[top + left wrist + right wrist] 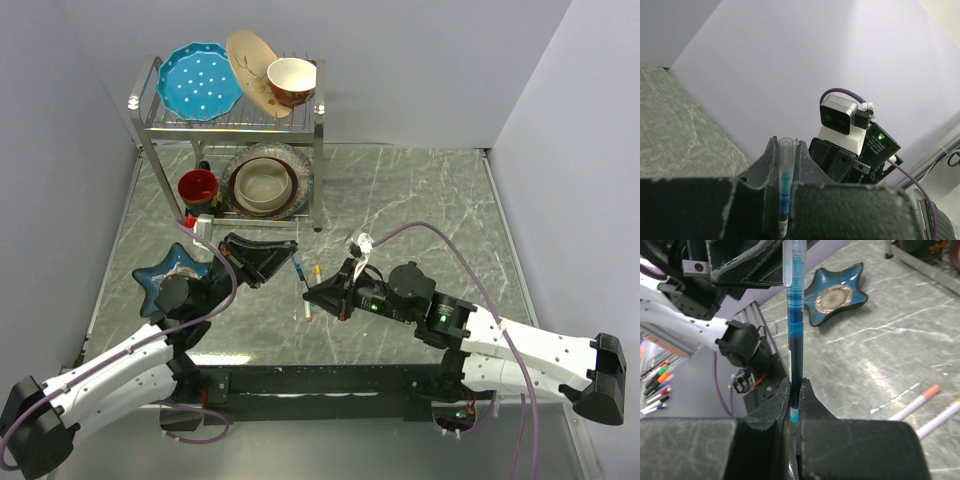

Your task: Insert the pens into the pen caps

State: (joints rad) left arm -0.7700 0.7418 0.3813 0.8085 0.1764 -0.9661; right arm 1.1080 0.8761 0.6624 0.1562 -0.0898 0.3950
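The dark blue pen (pixel 300 275) is held above the marble table (pixel 420 200) near its middle, gripped from both sides. The left gripper (pixel 287 251) is clamped on the pen's far end and the right gripper (pixel 316 294) on its near end. Both wrist views show the jaws pressed tight against the barrel. A white pen (pixel 912 402) ending in an orange cap (pixel 931 389) lies on the table just beside the right gripper. A second white pen (pixel 940 421) lies alongside it, and neither touches the held pen. A blue star-shaped dish (pixel 165 275) sits to the left, partly under the left arm. At the far left stands a dish rack (pixel 320 130) holding a blue plate (pixel 200 80) and a bowl (pixel 291 80). A red mug (pixel 197 186) stands below them, well apart from the grippers.
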